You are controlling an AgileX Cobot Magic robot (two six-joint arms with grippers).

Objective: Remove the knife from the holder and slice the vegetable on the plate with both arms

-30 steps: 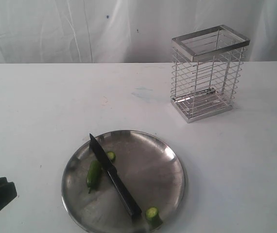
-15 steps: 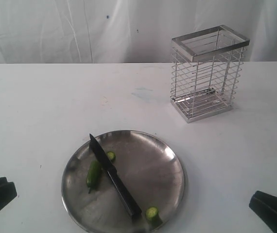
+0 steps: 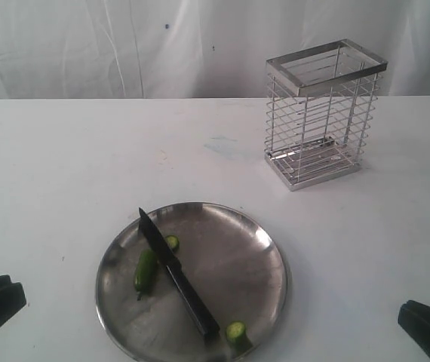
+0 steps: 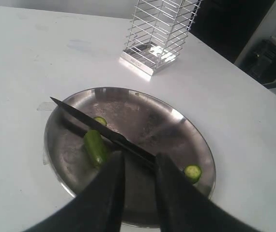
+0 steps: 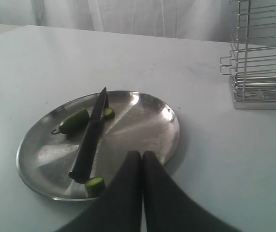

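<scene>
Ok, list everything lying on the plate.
On the plate: the knife, the stemmed pepper piece, a thin slice by the blade, a cut chunk near the handle. Anything under the knife is hidden.

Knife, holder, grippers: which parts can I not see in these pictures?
- Exterior view: left gripper and right gripper, mostly cut off at the bottom corners.
- Left wrist view: handle end of the knife, behind the left gripper.
- Right wrist view: holder, cut off by top and right edges.

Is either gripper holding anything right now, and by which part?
Nothing is held. The knife lies loose on the plate; the left gripper is open and empty, the right gripper shut on nothing.
</scene>
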